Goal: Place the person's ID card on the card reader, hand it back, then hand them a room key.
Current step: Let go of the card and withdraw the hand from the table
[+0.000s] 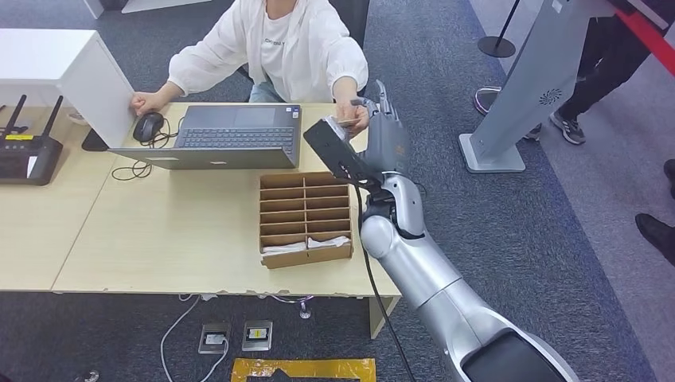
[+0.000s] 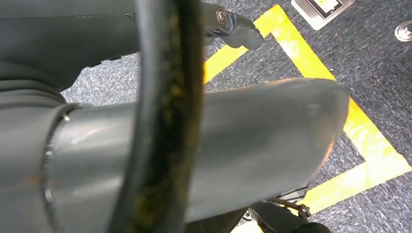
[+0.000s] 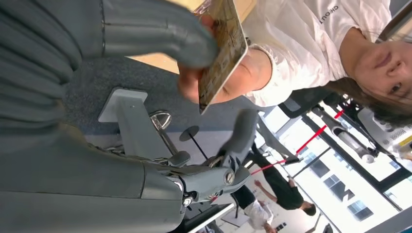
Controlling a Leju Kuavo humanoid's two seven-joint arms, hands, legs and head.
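The right wrist view showed the card (image 3: 221, 53) between the person's hand (image 3: 214, 80) and the thumb. The right hand (image 1: 388, 131) reached out past the worktop (image 1: 159, 239), fingers (image 3: 243, 128) raised; whether they gripped the card was unclear.

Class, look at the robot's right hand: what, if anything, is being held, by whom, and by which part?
A card is pinched at one end by the person's hand. The right hand has its thumb beside the card; whether it grips it cannot be told.

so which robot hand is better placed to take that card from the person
Right. The right robot hand is raised at the person's hand, its thumb beside the card. The left wrist view looks down at carpet and yellow floor tape.
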